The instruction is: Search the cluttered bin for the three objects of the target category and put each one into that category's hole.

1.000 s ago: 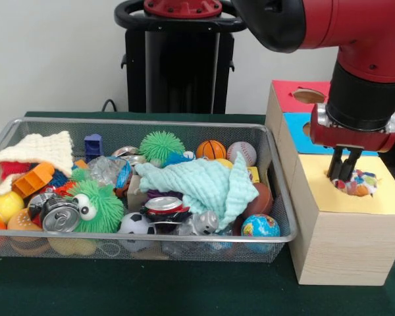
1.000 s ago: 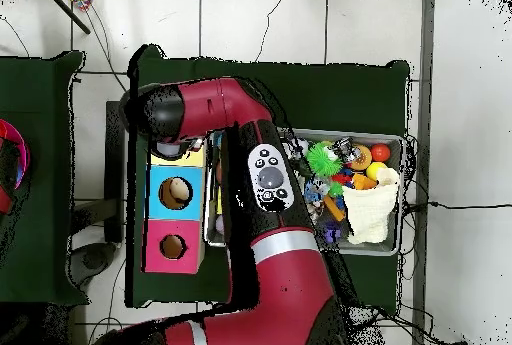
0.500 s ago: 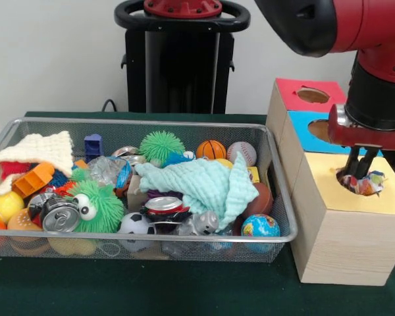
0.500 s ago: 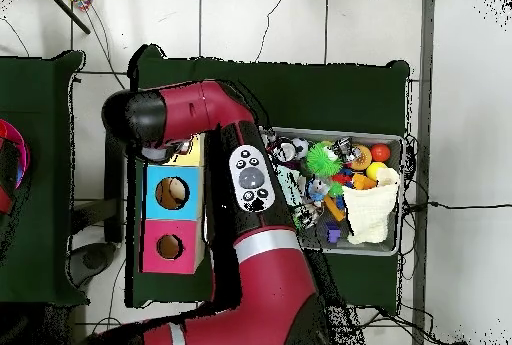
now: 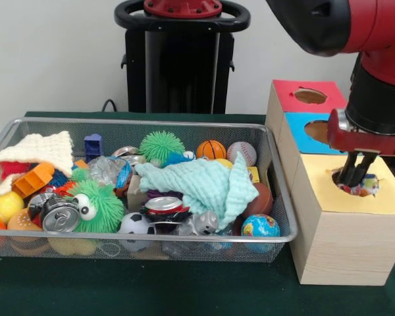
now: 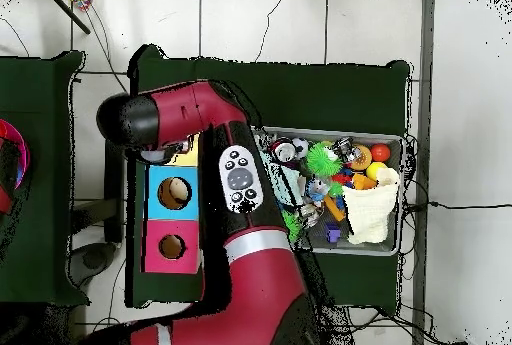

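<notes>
**Yellow hole, crinkled wrapper at its mouth**

Yellow is the top of the nearest section of the wooden sorting box [image 5: 345, 217], and we see the robot's black gripper [image 5: 354, 176] reaching straight down into its round hole [image 5: 355, 184]. Its two fingers stand close together, pushing on a crumpled multicoloured wrapper [image 5: 365, 186] that sits in the mouth of the hole, part of it showing beside the fingertips. Behind the yellow section lie a blue one [image 5: 309, 131] and a red one [image 5: 308, 96], each with its own hole. Beside the box we see the wire mesh bin [image 5: 280, 197], crowded with a mint green cloth [image 5: 204, 184], a green spiky ball with eyes [image 5: 95, 205], a crushed silver can [image 5: 58, 214], a small globe ball [image 5: 260, 226] and a cream knitted cloth [image 5: 43, 151]. From overhead the red arm [image 6: 190, 111] covers the yellow section, so we cannot see the gripper there
</notes>
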Controlling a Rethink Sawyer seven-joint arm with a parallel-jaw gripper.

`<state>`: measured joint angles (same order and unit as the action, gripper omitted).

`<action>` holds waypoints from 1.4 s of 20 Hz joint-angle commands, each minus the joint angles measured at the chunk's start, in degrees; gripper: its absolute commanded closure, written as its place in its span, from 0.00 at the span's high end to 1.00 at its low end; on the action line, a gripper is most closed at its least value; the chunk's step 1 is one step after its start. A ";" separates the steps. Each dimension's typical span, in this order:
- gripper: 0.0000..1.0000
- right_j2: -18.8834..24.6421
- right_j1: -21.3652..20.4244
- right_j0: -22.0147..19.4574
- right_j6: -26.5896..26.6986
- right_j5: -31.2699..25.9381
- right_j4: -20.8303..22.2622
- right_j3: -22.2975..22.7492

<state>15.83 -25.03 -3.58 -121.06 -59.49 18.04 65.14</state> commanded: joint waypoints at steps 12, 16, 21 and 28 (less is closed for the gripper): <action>0.00 1.24 6.46 1.57 7.64 3.91 8.45 -3.22; 0.00 2.05 1.43 1.33 8.78 -2.89 5.80 -3.58; 0.00 2.47 -1.83 0.87 10.27 -6.97 5.10 -4.97; 0.00 3.15 -5.50 -0.26 9.70 -8.93 3.93 -4.58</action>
<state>15.84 -26.50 -1.43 -121.06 -62.77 23.65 61.40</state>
